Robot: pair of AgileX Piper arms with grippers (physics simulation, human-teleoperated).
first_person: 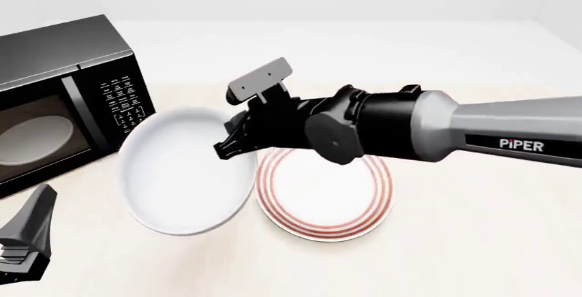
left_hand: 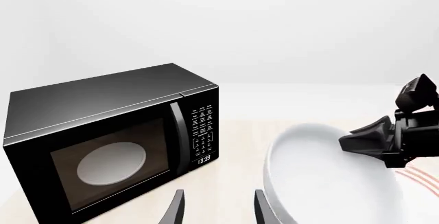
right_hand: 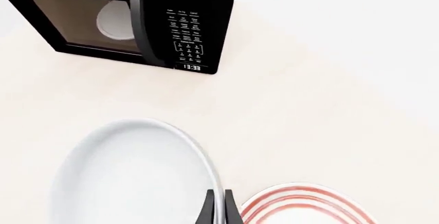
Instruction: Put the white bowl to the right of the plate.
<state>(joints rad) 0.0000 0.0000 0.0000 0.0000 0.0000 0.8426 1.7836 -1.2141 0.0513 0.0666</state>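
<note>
The white bowl (first_person: 182,174) is left of the plate (first_person: 328,195) in the front view, and its right rim overlaps the plate's left edge. My right gripper (first_person: 229,148) is shut on that rim. In the right wrist view the two fingers pinch the thin edge of the bowl (right_hand: 130,178), with the plate (right_hand: 305,206) just beside it. The left wrist view shows the bowl (left_hand: 329,188), the right gripper (left_hand: 367,139) on its rim and a sliver of the plate (left_hand: 422,179). My left gripper (left_hand: 216,211) is open and holds nothing; it stays low at the near left (first_person: 27,239).
A black microwave (first_person: 64,99) stands at the back left, close to the bowl's left side, with a pale round disc (left_hand: 112,163) behind its glass door. The right arm's black link (first_person: 491,133) spans the table from the right, above the plate.
</note>
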